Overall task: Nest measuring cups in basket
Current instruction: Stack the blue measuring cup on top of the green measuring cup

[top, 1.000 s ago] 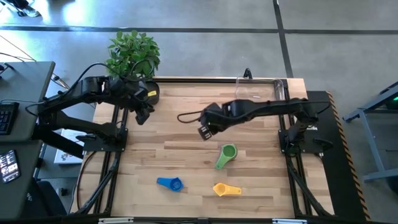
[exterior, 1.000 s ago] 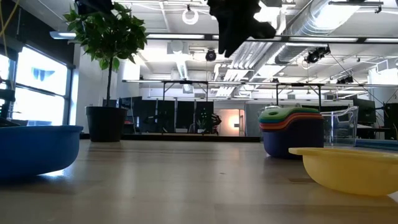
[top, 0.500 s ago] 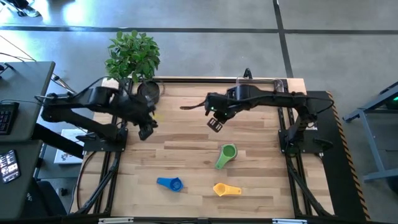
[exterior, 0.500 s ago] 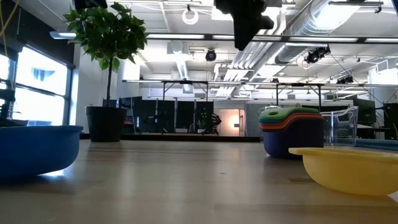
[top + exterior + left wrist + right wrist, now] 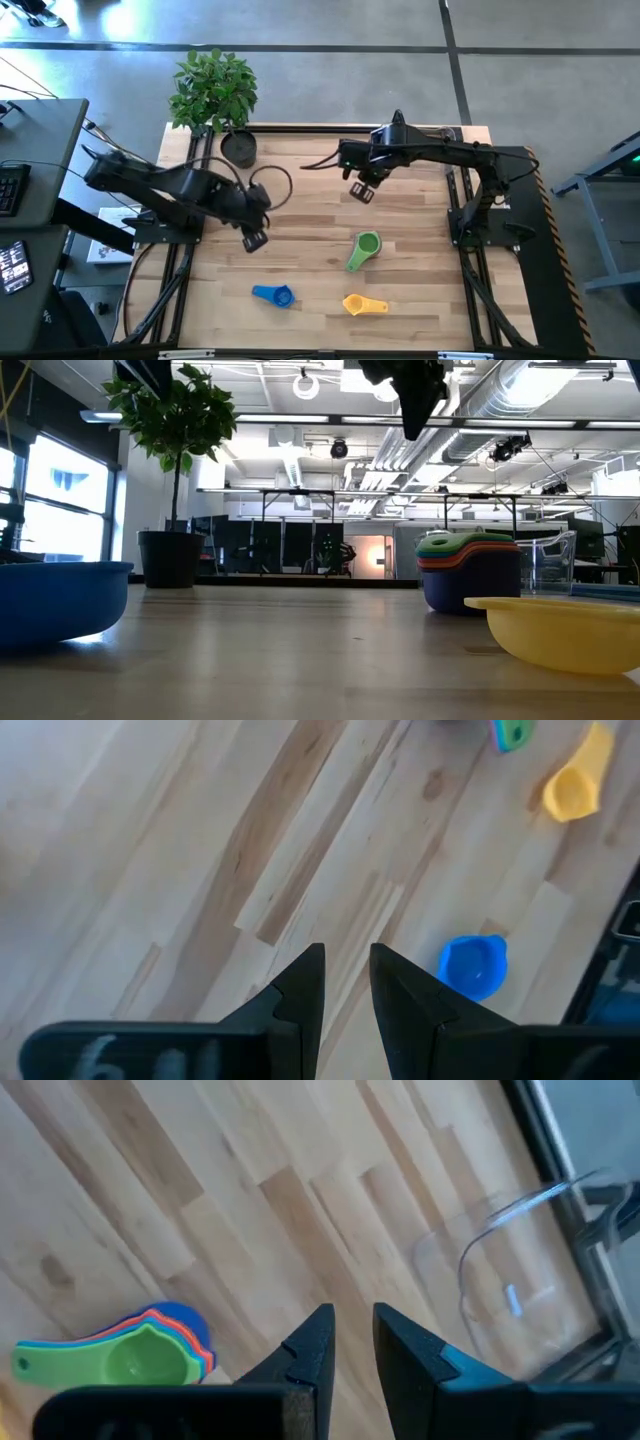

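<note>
Left claw (image 5: 254, 240): hovered above the bench (image 5: 300, 240), fingers a narrow gap apart, empty.
Blue cup (image 5: 276, 295): near front edge.
Yellow cup (image 5: 362, 305): right of blue.
Nested stack (image 5: 364, 248), green on top: mid-bench.
Right claw (image 5: 362, 190): raised, narrow gap, empty.
Basket (image 5: 418, 143): back right corner.

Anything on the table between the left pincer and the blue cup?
No. In the high view, only bare wood lies between the left pincer and the blue cup; the left wrist view agrees.

You can see a leafy green plant (image 5: 214, 88) in a round black pot (image 5: 239, 149) at the far corner of the pale wooden counter (image 5: 300, 250).
</note>
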Controlling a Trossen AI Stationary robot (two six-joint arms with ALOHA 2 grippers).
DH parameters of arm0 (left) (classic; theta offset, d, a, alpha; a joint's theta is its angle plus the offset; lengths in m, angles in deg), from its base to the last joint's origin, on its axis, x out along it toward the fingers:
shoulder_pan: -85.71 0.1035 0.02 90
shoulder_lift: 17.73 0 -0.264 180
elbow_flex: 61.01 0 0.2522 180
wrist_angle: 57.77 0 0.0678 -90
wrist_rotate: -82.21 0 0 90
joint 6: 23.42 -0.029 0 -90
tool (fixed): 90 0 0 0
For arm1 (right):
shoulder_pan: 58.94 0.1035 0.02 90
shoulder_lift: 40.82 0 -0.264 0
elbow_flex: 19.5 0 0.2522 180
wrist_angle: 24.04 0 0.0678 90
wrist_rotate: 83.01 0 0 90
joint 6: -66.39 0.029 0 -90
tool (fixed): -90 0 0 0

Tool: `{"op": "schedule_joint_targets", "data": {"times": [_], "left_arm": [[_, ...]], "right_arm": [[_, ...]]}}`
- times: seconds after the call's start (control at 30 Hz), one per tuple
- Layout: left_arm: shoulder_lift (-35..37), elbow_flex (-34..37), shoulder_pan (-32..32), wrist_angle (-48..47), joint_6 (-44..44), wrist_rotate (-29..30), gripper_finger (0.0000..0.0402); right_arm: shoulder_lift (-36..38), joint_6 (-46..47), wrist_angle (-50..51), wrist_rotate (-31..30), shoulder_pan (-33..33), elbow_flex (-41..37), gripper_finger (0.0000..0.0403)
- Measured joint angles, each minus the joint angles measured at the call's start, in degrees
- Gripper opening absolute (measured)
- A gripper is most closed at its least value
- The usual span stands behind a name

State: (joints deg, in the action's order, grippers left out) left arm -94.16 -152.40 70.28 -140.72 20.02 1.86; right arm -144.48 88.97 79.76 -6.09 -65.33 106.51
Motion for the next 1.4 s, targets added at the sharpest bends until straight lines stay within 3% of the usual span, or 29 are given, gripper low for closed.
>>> {"op": "schedule_joint_targets", "data": {"times": [0.27,0.47,0.83,1.13,1.4], "left_arm": [[-6.72,0.00,-2.29,0.00,3.51,0.03,0.0074],[-10.60,0.00,-2.96,0.13,3.94,-3.14,0.0074],[-16.18,0.00,-5.41,4.20,0.33,-4.05,0.0081],[-21.25,0.00,-6.93,12.28,-1.62,-7.93,0.0126],[-24.86,0.00,-9.44,14.72,-1.66,-7.97,0.0131]], "right_arm": [[2.88,-2.11,-0.07,-2.93,-0.41,0.07,0.0064],[6.67,-2.03,-0.04,-3.05,-1.15,0.07,0.0064],[11.81,3.74,-0.02,-5.96,-1.09,0.07,0.0064],[12.33,5.04,-0.07,-4.88,-1.07,-0.12,0.0064],[12.33,5.81,-0.05,-1.52,-1.07,-0.68,0.0064]]}}
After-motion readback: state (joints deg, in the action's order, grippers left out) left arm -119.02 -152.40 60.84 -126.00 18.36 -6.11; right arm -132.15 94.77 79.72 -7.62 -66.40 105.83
